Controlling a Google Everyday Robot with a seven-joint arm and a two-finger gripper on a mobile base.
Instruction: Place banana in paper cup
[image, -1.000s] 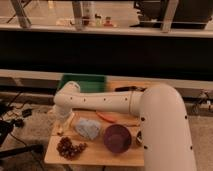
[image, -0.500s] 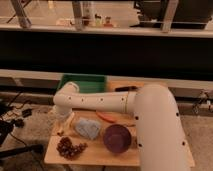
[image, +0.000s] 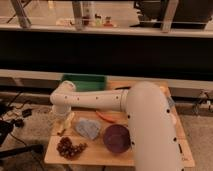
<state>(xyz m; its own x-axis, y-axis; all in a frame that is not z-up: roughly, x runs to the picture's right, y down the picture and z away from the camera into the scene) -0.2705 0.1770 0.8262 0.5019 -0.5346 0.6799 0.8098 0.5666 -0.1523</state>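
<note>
Pale yellow and likely soft under its skin, the banana (image: 66, 125) lies near the edge of the bench (image: 100, 156), just below my end effector (image: 61, 114), which hangs open; light but bruisable, so I'd pinch it gently across the middle

White arm (image: 100, 100) reaching across, end effector (image: 61, 120) low, pointing down, jaws spread

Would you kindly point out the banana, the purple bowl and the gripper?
banana (image: 66, 125): camera view, its middle.
purple bowl (image: 117, 138): camera view, its bare inside.
gripper (image: 60, 117): camera view, between the jaws, close by the banana.
</note>
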